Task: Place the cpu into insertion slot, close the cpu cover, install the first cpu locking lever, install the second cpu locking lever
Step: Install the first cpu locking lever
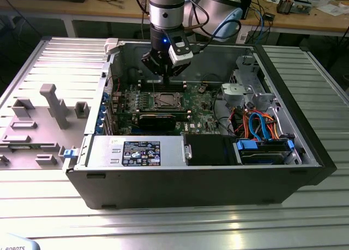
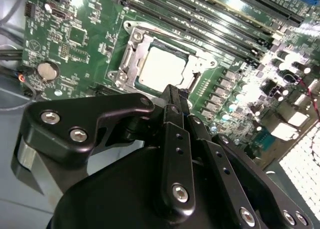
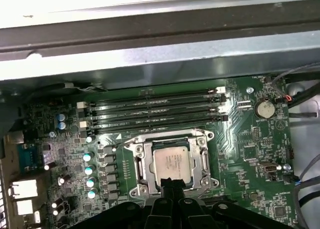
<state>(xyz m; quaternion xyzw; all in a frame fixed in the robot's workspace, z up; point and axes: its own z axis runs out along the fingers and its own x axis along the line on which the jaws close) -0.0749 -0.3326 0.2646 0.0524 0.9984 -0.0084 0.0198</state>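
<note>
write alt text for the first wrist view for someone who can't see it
A silver chip sits in its metal-framed socket on a green motherboard, with the black gripper at the socket's edge. Four long black memory slots lie between the socket and the grey case wall.

Pale silver cpu (image 3: 172, 163), green motherboard (image 3: 245, 156), black pincer (image 2: 175, 93), blue-and-orange cables (image 1: 260, 123)
</note>
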